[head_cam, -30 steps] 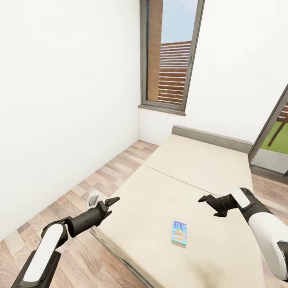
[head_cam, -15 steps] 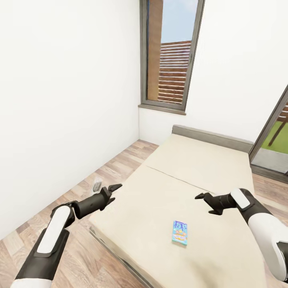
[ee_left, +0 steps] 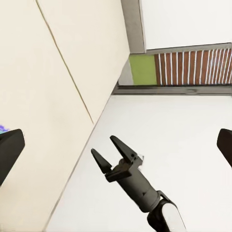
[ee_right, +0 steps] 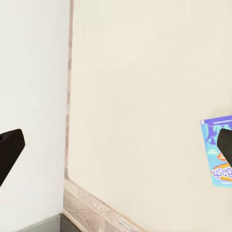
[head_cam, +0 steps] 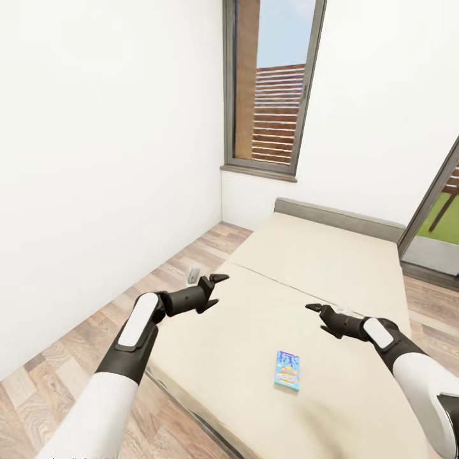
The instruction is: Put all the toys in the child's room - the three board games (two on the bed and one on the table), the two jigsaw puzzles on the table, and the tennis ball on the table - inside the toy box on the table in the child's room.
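A small blue board game (head_cam: 286,370) lies flat on the near part of the bed (head_cam: 331,268), face up and well apart from both arms; the right wrist view catches its printed cover (ee_right: 218,157) at the picture's edge. The beige mattress around it is bare, with a seam running across farther off. The right gripper (head_cam: 320,317) hovers above the mattress to the far right of the box, jaws parted and empty. The left gripper (head_cam: 215,290) hangs over the bed's left edge, also open and holding nothing. Both arms seem raised and spread so that the box stays clear beneath, ready for a downward reach. Beyond stand the white wall, the window (head_cam: 271,89) and the wood floor (head_cam: 76,344).
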